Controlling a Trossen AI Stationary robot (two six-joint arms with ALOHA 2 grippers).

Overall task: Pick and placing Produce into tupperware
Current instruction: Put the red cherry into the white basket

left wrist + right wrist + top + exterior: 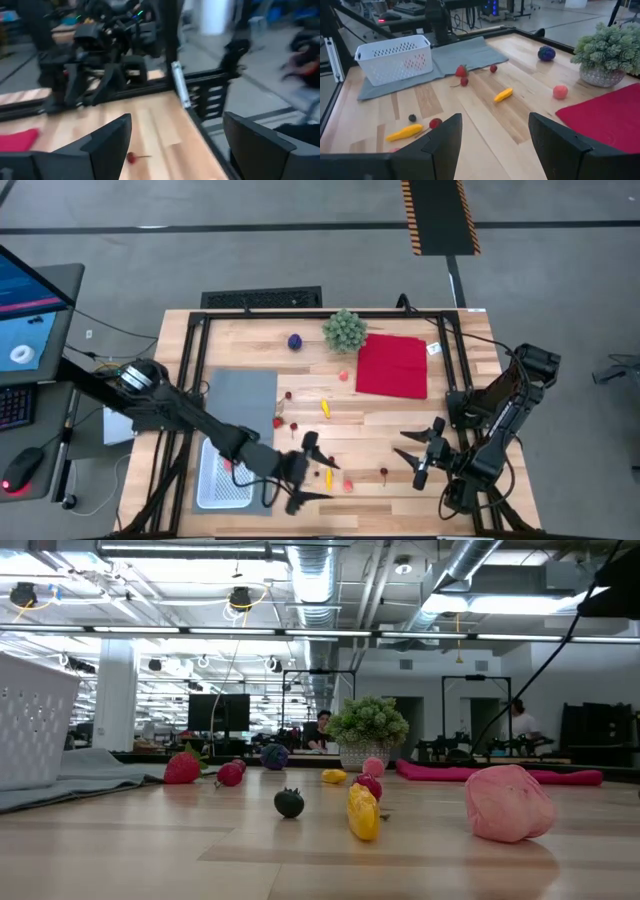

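The white mesh-walled tupperware [224, 480] stands on a grey mat [240, 395] at the near left, with a red piece [413, 62] inside. Produce lies scattered on the wooden table: a purple ball [295, 341], a yellow piece [326, 409], small red ones [278, 422], and near the front edge a yellow piece [328, 476], a pink one [348, 485] and a cherry [383, 473]. My left gripper [318, 472] hovers open just right of the tupperware, level, above the front pieces. My right gripper [405, 448] is open at the near right, facing left.
A green bushy plant [345, 330] sits at the far middle, with a red cloth [392, 365] to its right. A black frame [190, 350] runs round the table's edges. Bare wood lies between the two grippers and in the table's middle. People and desks show in the room behind.
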